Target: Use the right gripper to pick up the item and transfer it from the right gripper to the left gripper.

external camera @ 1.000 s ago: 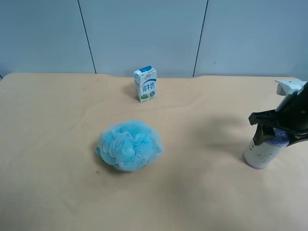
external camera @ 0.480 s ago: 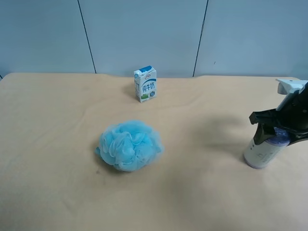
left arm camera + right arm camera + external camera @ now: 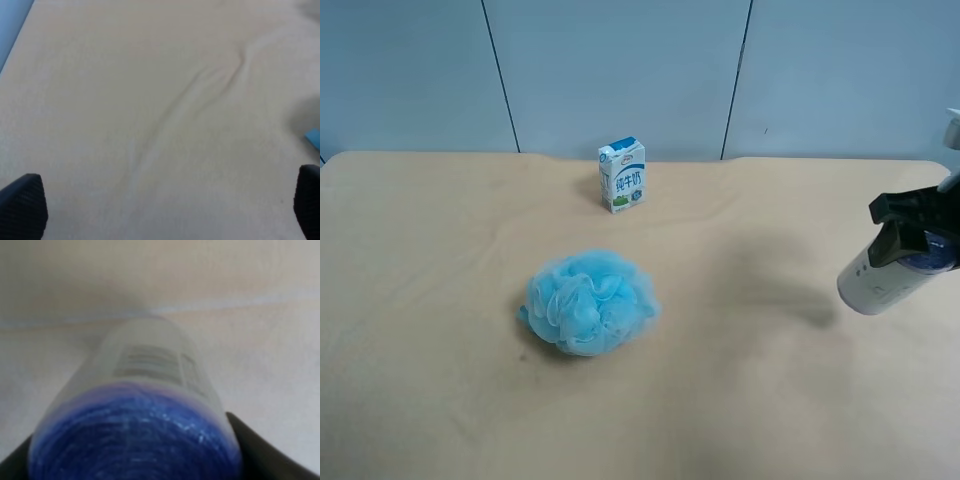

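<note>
The right gripper (image 3: 905, 235) is clamped on the item (image 3: 876, 284) at its purple-blue end. The item now hangs tilted, clear of the table (image 3: 440, 400), well off to the exterior high view's right of the bath puff (image 3: 588, 302). A second ago it stood upright on the table. The bath puff is unmoved. The left gripper (image 3: 165, 210) is spread wide, holding nothing.

Milk carton (image 3: 622, 175) front: blue txt "纯牛奶"; item (image 3: 150, 370) label txt too blurry.
</note>
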`<move>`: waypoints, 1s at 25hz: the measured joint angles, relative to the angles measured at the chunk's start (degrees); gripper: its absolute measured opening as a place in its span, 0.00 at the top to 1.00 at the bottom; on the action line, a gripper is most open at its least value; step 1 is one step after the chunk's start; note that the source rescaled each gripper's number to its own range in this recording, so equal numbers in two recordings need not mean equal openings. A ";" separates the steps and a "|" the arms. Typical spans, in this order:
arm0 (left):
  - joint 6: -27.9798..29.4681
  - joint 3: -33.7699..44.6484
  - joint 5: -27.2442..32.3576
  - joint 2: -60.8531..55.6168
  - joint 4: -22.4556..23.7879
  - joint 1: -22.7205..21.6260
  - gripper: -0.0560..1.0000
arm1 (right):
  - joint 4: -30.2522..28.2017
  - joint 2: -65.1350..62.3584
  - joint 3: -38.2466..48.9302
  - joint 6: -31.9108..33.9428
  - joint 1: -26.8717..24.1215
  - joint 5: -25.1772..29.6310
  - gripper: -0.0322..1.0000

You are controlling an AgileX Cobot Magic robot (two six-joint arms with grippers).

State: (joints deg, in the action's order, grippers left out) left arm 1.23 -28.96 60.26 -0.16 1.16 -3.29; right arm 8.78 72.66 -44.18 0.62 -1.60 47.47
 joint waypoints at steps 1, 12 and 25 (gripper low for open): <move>0.00 0.00 0.00 0.00 0.00 0.00 0.00 | 0.36 -0.06 0.00 -0.22 0.00 0.46 0.97; 0.00 0.00 0.00 0.00 0.00 0.00 0.00 | 35.11 2.11 0.00 -22.03 0.00 1.67 0.97; 0.00 0.00 0.00 0.00 0.00 0.00 0.00 | 65.46 13.70 0.00 -46.82 0.00 19.17 0.97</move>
State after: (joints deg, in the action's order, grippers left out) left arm 1.23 -28.96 60.26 -0.16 1.16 -3.29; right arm 74.24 86.36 -44.18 -46.20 -1.60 66.64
